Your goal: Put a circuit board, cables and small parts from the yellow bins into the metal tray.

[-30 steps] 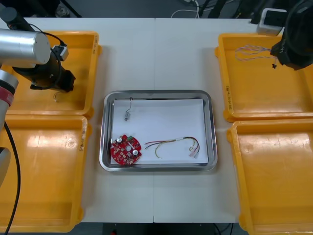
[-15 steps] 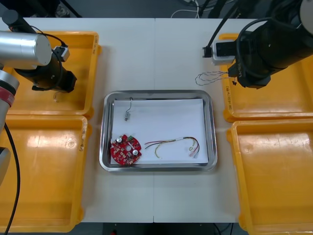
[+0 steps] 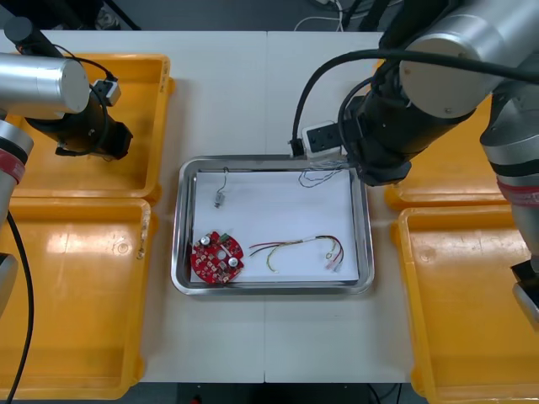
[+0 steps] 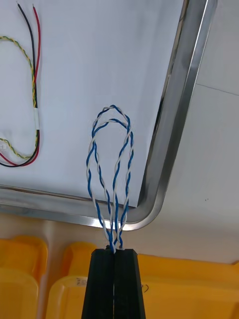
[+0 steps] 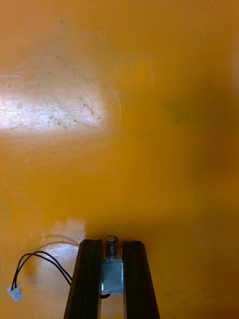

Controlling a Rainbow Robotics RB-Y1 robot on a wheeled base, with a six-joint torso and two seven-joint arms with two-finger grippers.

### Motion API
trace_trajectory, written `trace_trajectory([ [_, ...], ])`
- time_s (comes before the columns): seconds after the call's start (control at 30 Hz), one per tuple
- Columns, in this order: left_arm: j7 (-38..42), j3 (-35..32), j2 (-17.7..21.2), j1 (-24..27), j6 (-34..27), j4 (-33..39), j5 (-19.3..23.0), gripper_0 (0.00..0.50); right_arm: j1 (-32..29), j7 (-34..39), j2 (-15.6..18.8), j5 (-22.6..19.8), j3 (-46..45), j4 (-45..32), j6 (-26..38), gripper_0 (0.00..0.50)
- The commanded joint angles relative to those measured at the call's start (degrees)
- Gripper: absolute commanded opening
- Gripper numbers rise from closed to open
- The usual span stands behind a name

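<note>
The twisted blue and white cable (image 4: 110, 164) reaches in a double loop over the far right corner of the shiny metal tray with its white inside (image 4: 175, 124). Its ends are pinched between the black fingers of the right gripper (image 4: 114, 253), which are pressed nearly together on it. In the tray's near half lie a round red circuit board (image 3: 217, 257) and a red and yellow cable (image 3: 299, 248) — a wired small metal part (image 3: 218, 200) sits toward its far left corner. Left of the tray, over the far yellow bin (image 3: 135, 101), the left gripper (image 5: 111, 244) clamps a silvery small metal part (image 5: 112, 275) — a thin black cable (image 5: 42, 258) runs from it.
</note>
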State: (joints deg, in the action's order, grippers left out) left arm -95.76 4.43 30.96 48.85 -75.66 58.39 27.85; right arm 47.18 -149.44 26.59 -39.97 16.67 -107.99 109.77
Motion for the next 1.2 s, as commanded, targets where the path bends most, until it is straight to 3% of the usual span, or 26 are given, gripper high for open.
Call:
trace_trajectory([
  [0.03,0.0,0.9,2.2,2.7,0.1,0.1,0.7,0.000,2.7,3.6,-3.4,4.4,3.5,-1.3,0.2,0.000],
  [0.3,-0.6,-1.5,2.3,2.7,-3.2,1.9,-0.4,0.000,2.6,7.9,-7.5,6.6,4.3,3.3,0.2,0.000],
  [0.5,-0.6,-3.4,2.3,2.7,-8.5,5.2,-2.6,0.000,2.6,8.7,-7.6,10.6,9.5,4.4,0.2,0.000],
  [0.63,-0.4,-4.5,2.3,2.7,-11.7,7.3,-2.8,0.000,2.6,9.2,-7.9,10.4,10.0,7.1,-0.2,0.000],
  [1.2,0.5,-8.3,2.2,0.8,-27.7,23.4,-4.2,0.000,2.5,9.2,-10.0,11.6,10.8,15.4,-10.6,0.000],
])
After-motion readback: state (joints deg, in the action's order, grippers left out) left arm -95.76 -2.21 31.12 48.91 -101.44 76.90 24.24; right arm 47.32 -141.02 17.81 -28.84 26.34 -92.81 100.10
